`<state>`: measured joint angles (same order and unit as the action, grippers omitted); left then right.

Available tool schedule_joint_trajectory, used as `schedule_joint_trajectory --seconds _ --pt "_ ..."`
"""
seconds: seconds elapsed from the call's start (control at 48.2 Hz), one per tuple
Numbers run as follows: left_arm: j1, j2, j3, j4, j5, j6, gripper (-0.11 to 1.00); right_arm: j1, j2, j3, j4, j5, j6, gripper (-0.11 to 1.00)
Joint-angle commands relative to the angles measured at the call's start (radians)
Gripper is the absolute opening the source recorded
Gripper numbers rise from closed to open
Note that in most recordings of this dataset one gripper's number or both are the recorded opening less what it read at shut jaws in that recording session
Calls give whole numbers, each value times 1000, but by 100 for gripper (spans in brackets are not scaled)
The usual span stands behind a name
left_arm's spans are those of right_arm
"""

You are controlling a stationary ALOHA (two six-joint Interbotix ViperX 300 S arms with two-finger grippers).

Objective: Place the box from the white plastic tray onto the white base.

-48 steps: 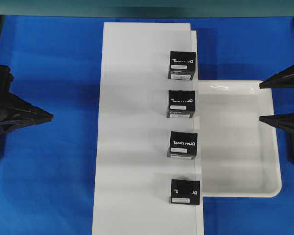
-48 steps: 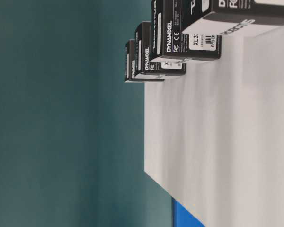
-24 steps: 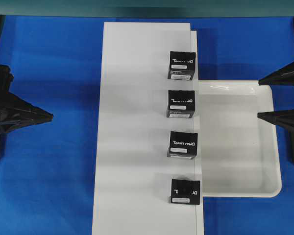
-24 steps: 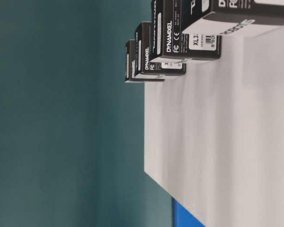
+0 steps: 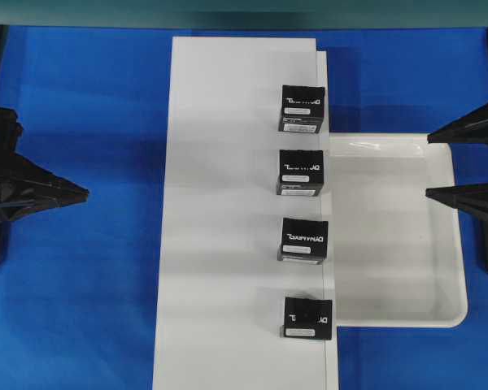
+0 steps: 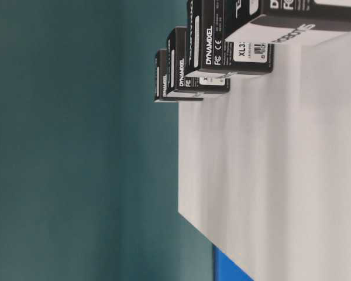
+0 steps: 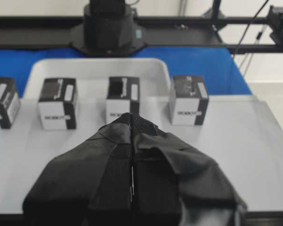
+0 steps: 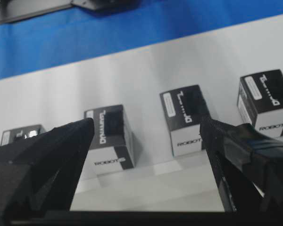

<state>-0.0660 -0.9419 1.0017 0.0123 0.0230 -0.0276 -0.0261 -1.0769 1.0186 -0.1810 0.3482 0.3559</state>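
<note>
**Four boxes on the board, tray bare: the placing looks done**

In the overhead view the white plastic tray (image 5: 394,236) holds nothing. All four black boxes stand in a column along the right edge of the white base (image 5: 228,211), just beside the tray's left rim. Which one answers the task cannot be read for certain; the nearest one, the box (image 5: 307,317), sits slightly turned against the others and shows less lettering on top, so it is the likeliest. It rests flat on the board, close to the board's right edge, touching neither gripper.

The right gripper (image 5: 464,162) hangs at the tray's far-right corner with its jaws spread wide and nothing between them; its wrist view shows only the boxes beyond the gap. The left gripper (image 5: 69,193) sits well left of the board over the blue cloth, its jaws pressed together and empty.

By my judgement the step in hand is just waiting. Doing it well means keeping the right arm still, up where it is, well clear of the tray rim and the board beside it. The nearest box stands close to the board's edge, so a knock there could tip it off.
</note>
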Motion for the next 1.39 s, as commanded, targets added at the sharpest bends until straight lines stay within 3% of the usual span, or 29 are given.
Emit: schedule_joint_trajectory --seconds 0.0,1.37 --pt "0 8 -15 3 -8 -2 -7 -3 3 -6 -3 -11 0 95" --pt "-2 -12 3 3 -6 0 -7 -2 -2 -2 -3 -3 2 96"
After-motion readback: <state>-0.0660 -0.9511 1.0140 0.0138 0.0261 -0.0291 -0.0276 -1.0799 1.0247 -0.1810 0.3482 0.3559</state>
